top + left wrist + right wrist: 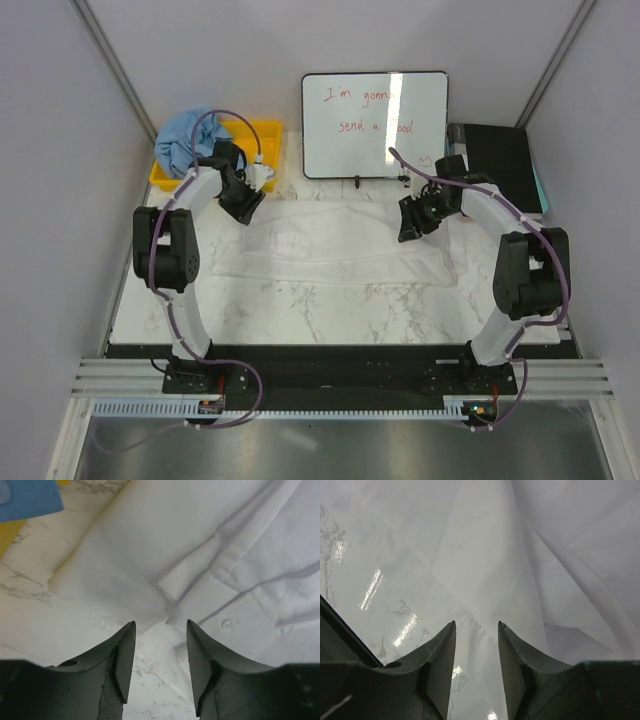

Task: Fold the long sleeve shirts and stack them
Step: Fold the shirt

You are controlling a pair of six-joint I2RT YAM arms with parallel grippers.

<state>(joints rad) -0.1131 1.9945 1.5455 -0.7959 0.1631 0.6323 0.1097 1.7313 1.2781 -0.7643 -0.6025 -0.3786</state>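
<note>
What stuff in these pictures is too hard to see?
- Top view: glare washes out part of the writing on the whiteboard, so the last words can't be read.
- Top view: the blue shirt is bunched up in the yellow bin, so its sleeves can't be picked out.
- Top view: the white shirt fades into the pale table, so its edges are unclear.
- Right wrist view: the picture edges cut off most of the white shirt.

Left gripper and right gripper, jaws apart (both angled downward)
</note>
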